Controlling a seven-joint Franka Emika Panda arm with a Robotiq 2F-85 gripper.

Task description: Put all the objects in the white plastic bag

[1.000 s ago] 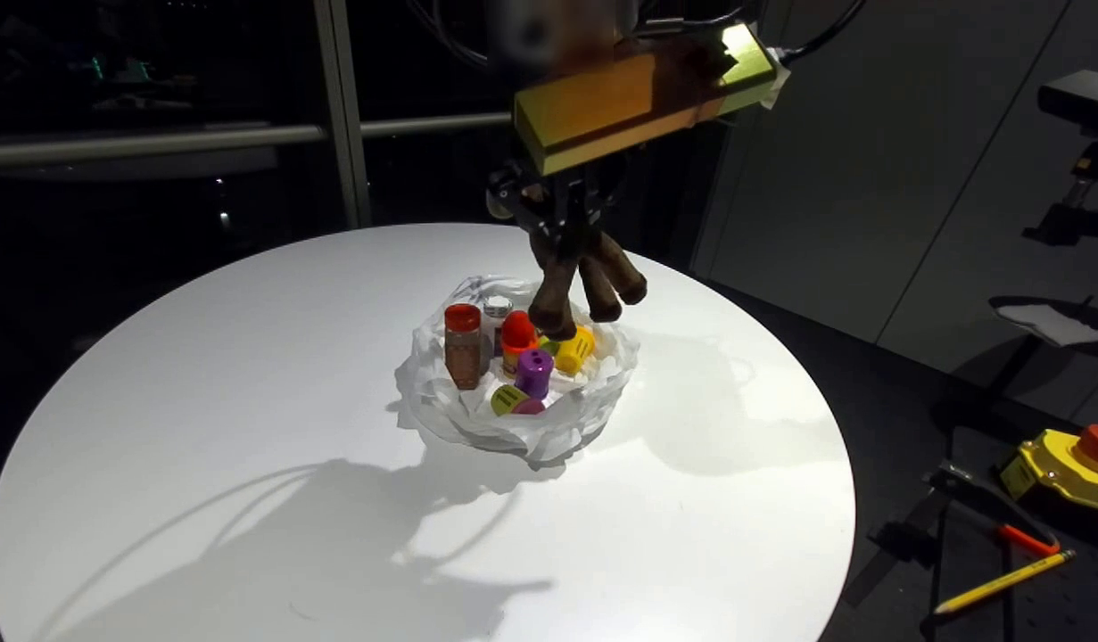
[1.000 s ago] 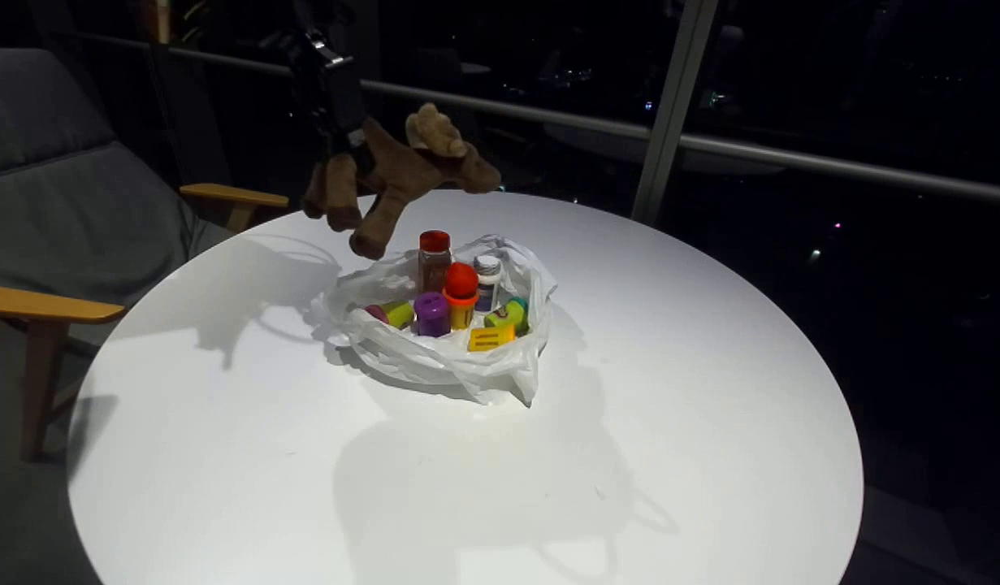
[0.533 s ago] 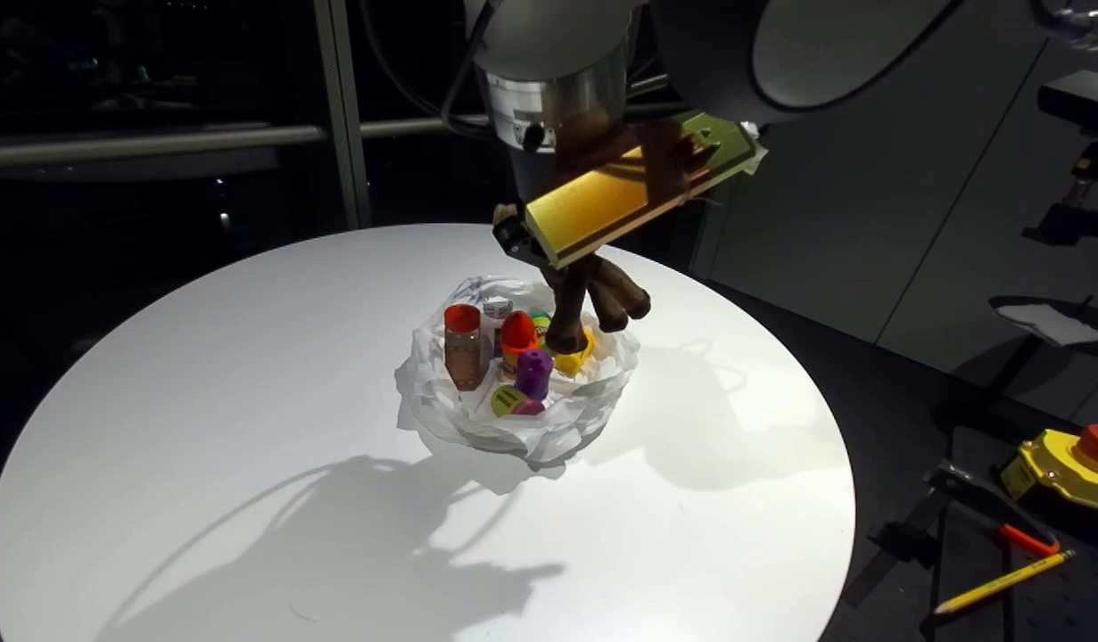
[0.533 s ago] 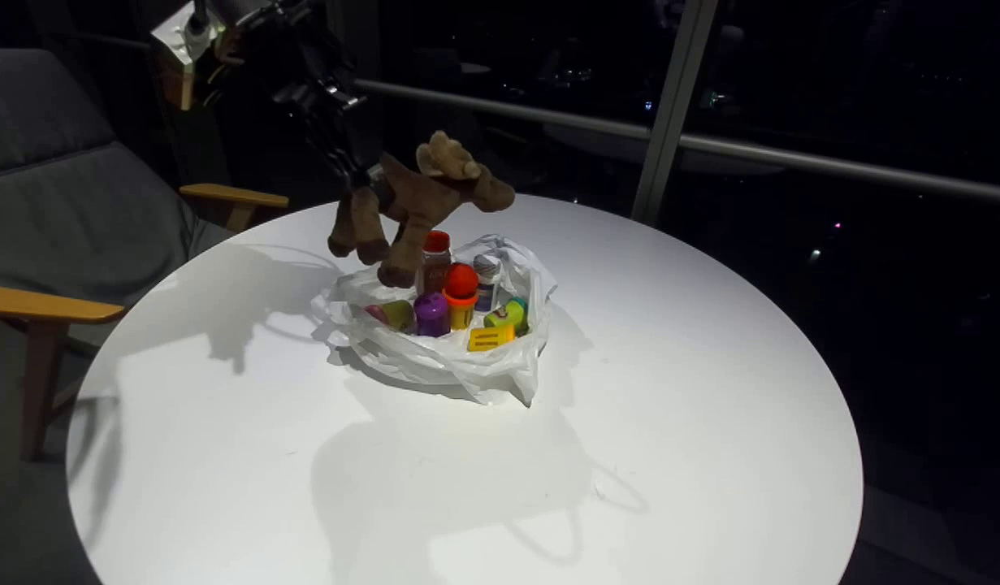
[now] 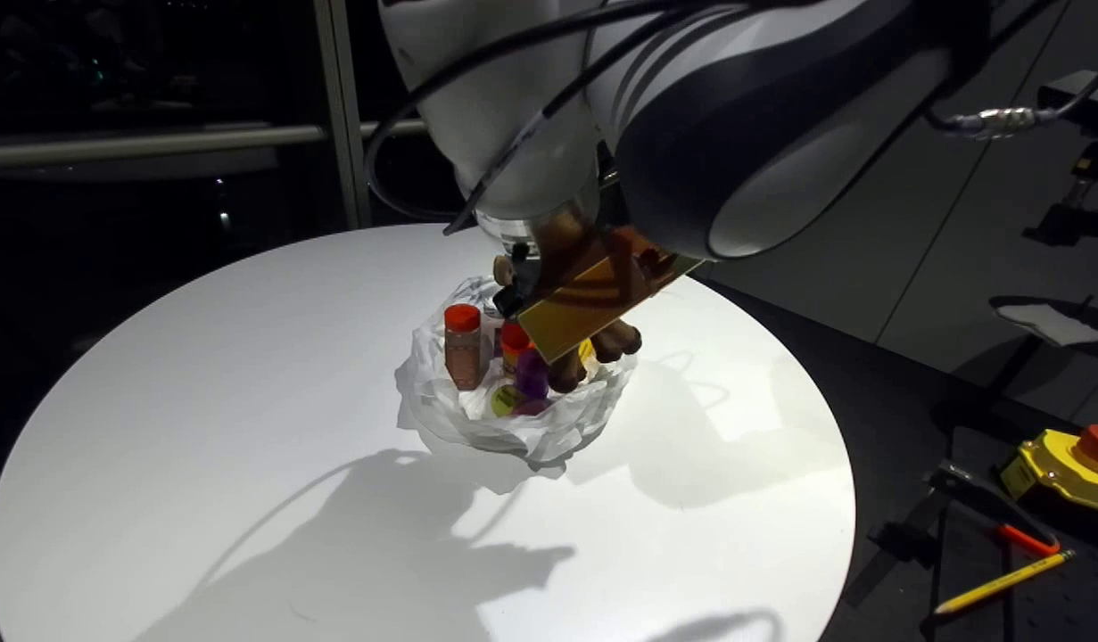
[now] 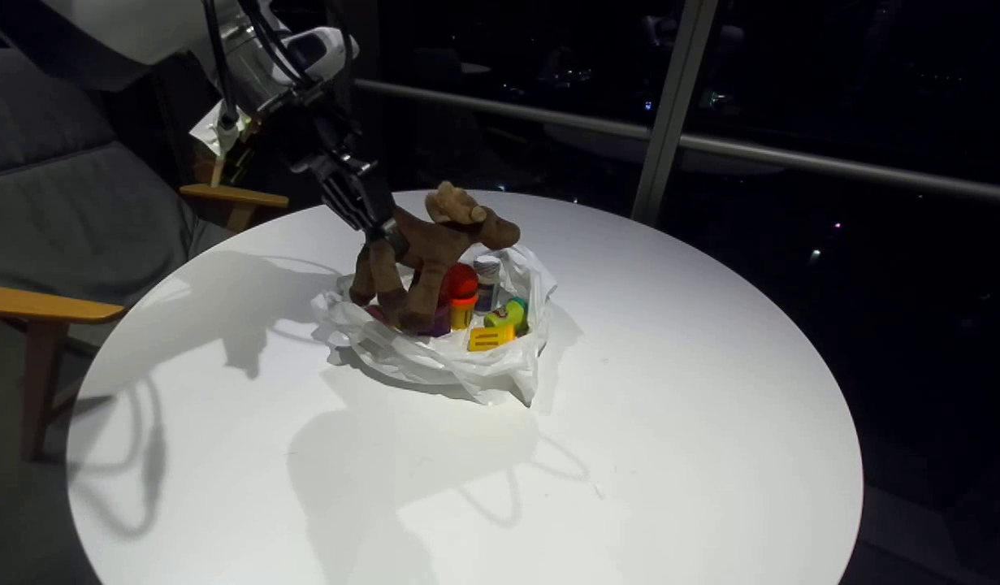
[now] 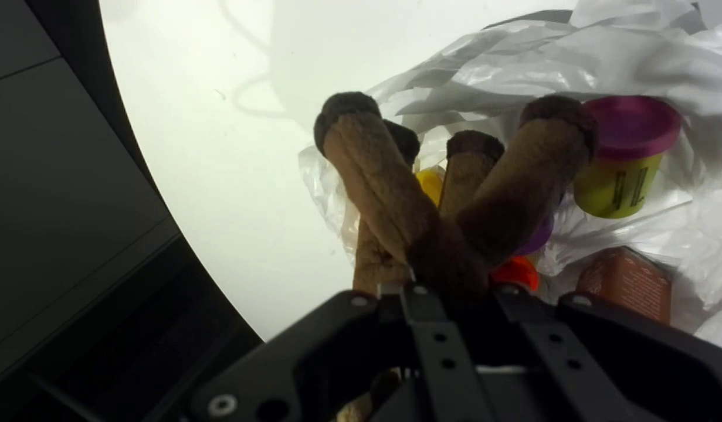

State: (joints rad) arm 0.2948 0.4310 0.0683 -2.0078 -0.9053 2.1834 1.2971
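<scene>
My gripper (image 6: 388, 236) is shut on the brown plush animal (image 6: 436, 242), a moose-like toy with its legs hanging down. It holds the toy over the white plastic bag (image 6: 493, 382), legs within the rim; whether they touch anything inside cannot be told. Inside the bag are a red-lidded bottle (image 5: 463, 357), a purple container (image 5: 532, 374), a red-topped orange tub (image 6: 461, 284), a white-capped bottle (image 6: 487, 286), a green container (image 6: 506, 314) and a yellow one (image 6: 491, 338). In the wrist view a pink-lidded yellow tub (image 7: 621, 170) shows beside the plush legs, which hide part of the contents.
The bag stands on a round white table (image 5: 245, 357). A grey armchair (image 6: 53, 203) with wooden arms is close to the table's edge. Off the table are a yellow box with a red button (image 5: 1070, 468) and a pencil (image 5: 1003, 581) on a dark surface.
The gripper has come down with the plush animal, from above the bag to its opening. The arm now covers more of the bag's contents in an exterior view.
</scene>
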